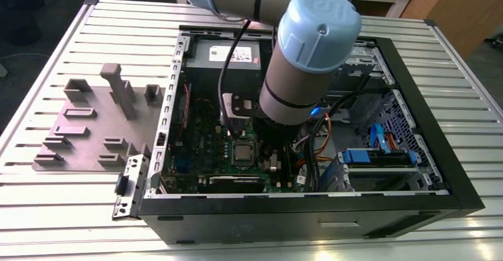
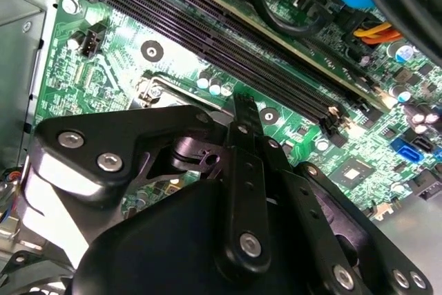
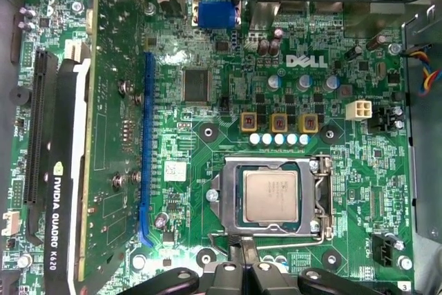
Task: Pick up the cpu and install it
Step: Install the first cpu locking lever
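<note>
A: Where is the cpu (image 3: 271,196)?
B: It lies flat in the silver socket frame (image 3: 316,198) on the green motherboard (image 3: 207,136), silvery top up. The first wrist view shows it clearly. In the exterior view the cpu (image 1: 242,152) shows as a small grey square just below the arm (image 1: 303,60).

A: And the gripper (image 3: 242,278)?
B: In the first wrist view its black linkage sits at the frame's edge, just beside the socket frame. The fingertips can be seen there. In the second wrist view the gripper (image 2: 235,191) body and linkage cover the socket area, so the gap between the fingers cannot be told there. Nothing visible shows it holding anything; the cpu sits in the socket apart from it.

A: Anything else around?
B: An open black computer case (image 1: 409,208) lies on a slatted metal table (image 1: 70,214). A grey fixture plate (image 1: 86,131) sits on the table at the exterior view's left of the case. A black graphics card (image 3: 65,170) stands in its slot, well apart from the socket. Dark memory slots (image 2: 228,39) run across the board in the second wrist view.
</note>
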`<state>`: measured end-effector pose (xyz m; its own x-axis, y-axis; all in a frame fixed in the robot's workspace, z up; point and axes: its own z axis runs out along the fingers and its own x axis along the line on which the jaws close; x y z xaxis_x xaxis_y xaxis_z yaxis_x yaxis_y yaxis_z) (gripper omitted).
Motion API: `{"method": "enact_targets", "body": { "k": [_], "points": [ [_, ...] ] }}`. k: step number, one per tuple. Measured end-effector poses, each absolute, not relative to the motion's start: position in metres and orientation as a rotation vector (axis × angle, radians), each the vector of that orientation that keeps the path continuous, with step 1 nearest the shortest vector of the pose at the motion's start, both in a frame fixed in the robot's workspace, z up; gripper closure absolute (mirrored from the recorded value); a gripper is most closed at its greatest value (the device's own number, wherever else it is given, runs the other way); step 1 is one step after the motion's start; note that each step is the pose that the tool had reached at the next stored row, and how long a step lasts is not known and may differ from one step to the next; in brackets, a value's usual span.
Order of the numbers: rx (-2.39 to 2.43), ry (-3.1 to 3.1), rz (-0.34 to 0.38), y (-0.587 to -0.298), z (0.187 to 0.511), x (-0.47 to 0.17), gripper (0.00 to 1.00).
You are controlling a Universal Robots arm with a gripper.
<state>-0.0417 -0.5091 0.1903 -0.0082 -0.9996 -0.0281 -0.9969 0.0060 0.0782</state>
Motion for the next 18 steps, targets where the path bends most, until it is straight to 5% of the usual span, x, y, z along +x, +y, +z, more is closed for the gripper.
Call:
{"method": "enact_targets", "body": {
  "k": [18],
  "points": [
    [2.197,-2.212,-0.098,-0.509,0.203,-0.048,0.89]
  ]
}}
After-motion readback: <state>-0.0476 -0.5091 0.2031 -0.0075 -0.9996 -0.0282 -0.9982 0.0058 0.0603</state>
